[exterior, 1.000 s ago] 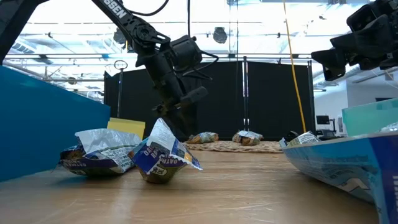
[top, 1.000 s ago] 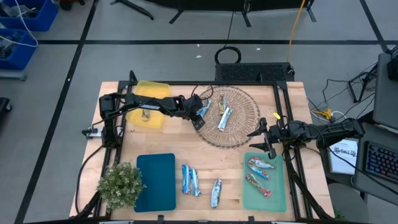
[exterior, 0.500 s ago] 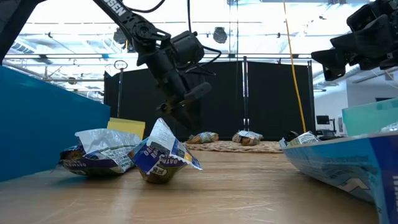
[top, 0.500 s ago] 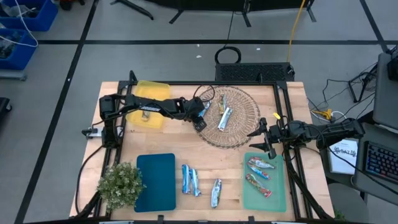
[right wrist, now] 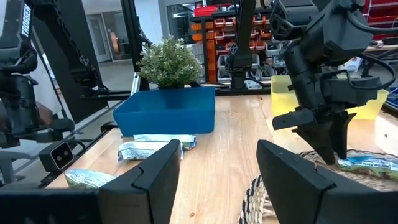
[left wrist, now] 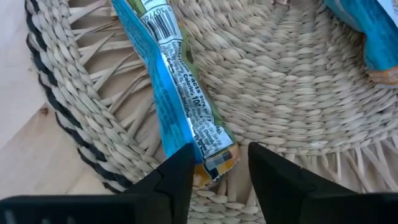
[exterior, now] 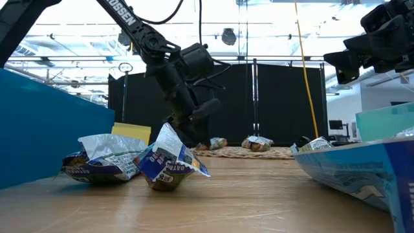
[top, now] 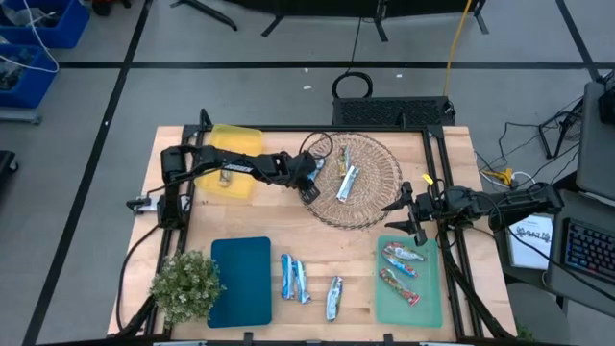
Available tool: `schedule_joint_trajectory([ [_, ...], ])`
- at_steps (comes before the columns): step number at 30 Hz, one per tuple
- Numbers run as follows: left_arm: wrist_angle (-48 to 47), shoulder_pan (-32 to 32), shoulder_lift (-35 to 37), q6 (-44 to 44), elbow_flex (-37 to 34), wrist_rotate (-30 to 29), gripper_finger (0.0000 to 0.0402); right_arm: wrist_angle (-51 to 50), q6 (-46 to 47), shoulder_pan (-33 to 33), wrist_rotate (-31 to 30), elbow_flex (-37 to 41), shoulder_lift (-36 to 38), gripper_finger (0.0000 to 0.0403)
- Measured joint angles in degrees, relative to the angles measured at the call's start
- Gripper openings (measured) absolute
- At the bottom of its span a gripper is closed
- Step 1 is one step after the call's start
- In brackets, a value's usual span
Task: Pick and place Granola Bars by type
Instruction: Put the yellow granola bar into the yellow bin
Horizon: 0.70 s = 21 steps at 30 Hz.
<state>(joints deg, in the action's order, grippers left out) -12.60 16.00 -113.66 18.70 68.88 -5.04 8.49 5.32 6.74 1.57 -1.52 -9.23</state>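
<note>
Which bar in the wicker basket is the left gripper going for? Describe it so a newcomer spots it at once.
Find the round wicker basket at the table's far middle. At its edge nearest the yellow bin, the left gripper straddles the end of a blue-wrapped granola bar. Unlike the basket's other bars, it lies out by the dark-banded rim, barcode up.

I see grey floor (top: 86, 106) crossed by black tape lines, blue bins (top: 38, 24) at upper left, a keyboard (top: 588, 252) at lower right, and a black curtain (exterior: 278, 110) under bright ceiling lights across the room
</note>
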Motion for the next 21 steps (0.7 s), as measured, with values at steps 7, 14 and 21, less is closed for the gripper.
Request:
schedule_joint_trajectory([
  [7, 0.0, 0.0, 0.5, -0.5, -0.1, -0.3, 0.0171, 0.1, 0.0, 0.0, 0.0, 0.0, 0.0, 0.0203],
  [14, -1.2, 0.1, 0.6, -2.1, -0.1, -0.6, 0.0070, 0.1, 0.0, 0.0, 0.0, 0.0, 0.0, 0.0203],
  [21, -1.2, 0.0, 0.6, -3.8, -0.1, -0.8, 0.0004, 0.1, 0.0, 0.0, 0.0, 0.0, 0.0, 0.0203],
])
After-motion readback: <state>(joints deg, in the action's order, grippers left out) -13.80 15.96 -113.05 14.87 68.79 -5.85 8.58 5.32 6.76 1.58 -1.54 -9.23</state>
